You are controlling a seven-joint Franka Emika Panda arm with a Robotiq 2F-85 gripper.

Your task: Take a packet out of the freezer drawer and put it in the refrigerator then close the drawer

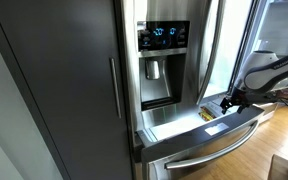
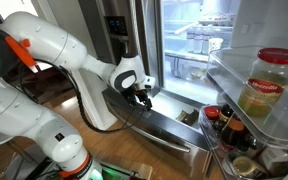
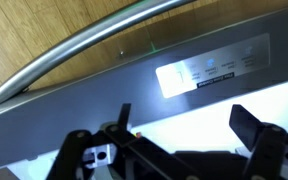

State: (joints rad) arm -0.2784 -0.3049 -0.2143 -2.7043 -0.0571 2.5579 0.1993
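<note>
The freezer drawer [image 1: 209, 135] is pulled out below the refrigerator [image 1: 164, 60], and its white interior is lit. It also shows in an exterior view [image 2: 169, 130]. My gripper [image 1: 230, 103] hangs over the drawer's open end; it shows in an exterior view [image 2: 145, 93] too. In the wrist view the gripper [image 3: 184, 128] is open and empty over the white inside, just behind the drawer's steel front rim [image 3: 104, 95] and its curved bar handle [image 3: 74, 55]. A small yellowish item [image 1: 210, 113] lies in the drawer; I cannot tell what it is.
A dark grey cabinet panel [image 1: 74, 80] stands beside the refrigerator. One refrigerator door stands open, with jars [image 2: 267, 85] and bottles [image 2: 224, 122] on its shelves close to the drawer. The lit refrigerator shelves [image 2: 199, 40] are above the drawer. The floor is wood [image 1: 269, 135].
</note>
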